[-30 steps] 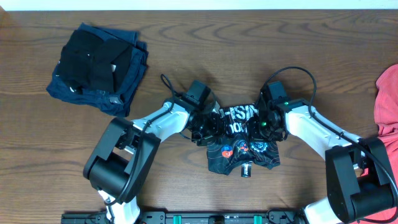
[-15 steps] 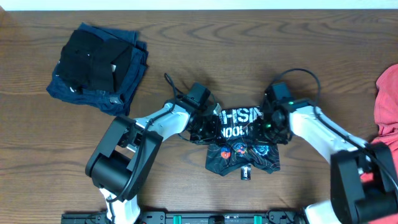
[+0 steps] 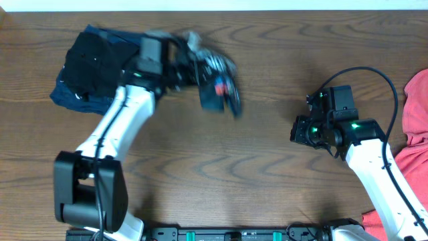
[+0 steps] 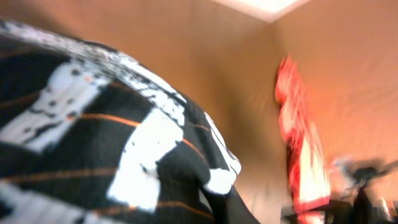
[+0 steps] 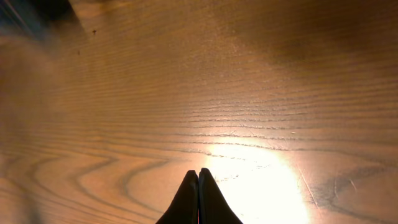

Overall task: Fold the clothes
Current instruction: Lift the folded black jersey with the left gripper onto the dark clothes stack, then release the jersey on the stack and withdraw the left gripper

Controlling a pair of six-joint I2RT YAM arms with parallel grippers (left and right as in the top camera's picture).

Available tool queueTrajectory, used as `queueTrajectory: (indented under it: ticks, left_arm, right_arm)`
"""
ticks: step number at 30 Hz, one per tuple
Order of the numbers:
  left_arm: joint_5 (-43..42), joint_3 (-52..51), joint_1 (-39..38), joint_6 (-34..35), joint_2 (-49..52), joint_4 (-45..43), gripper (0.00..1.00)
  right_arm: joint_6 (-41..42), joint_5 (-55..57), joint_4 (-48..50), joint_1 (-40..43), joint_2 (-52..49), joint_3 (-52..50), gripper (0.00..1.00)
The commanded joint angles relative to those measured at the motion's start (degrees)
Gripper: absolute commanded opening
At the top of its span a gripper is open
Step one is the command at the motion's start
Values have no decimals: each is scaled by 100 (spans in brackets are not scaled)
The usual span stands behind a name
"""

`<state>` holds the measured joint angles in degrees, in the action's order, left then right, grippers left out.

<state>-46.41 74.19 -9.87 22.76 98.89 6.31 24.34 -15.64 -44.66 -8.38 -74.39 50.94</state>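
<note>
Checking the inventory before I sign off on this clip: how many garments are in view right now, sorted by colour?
black shirt with white lettering, lifted off the table: 1
plain black garment, atop the navy one: 1
navy garment: 1
coral-red garment, cut off by the frame edge: 1
Total: 4

The black shirt, with white lettering and thin orange lines, is bunched up and blurred, just right of the folded pile at upper left. This pile is a navy garment with a black piece lying on top. The coral-red garment lies crumpled at the right edge.
</note>
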Motion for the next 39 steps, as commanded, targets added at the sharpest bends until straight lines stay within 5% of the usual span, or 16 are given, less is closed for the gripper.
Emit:
queueTrajectory:
  ticks: [1,4,12,17,22,28,32,39]
  left_arm:
    - [-149,284,400,608,-101,-826,6]
    - [2,529,879,824,-83,-1429,6]
    - [389,667,2321,350,-59,-1150,6]
    - [457,667,3080,-686,57,-17,6]
    - [1609,660,3515,-1314,304,1510,7]
    - [2186,656,3947,-1287,654,2382,35]
    - [2181,658,4232,-1285,579,2771,82]
    - [2142,658,4736,-1287,-216,3442,100]
  right_arm:
    - [343,37,-52,44,33,92,1]
    - [422,37,-151,44,33,92,1]
    - [439,37,-463,-22,35,92,1]
    - [503,39,-472,-142,35,92,1]
    - [560,35,-468,-175,35,92,1]
    - [566,7,-509,-181,35,92,1]
    - [562,-136,-584,-181,35,92,1]
    - [358,-114,-621,-181,81,92,1]
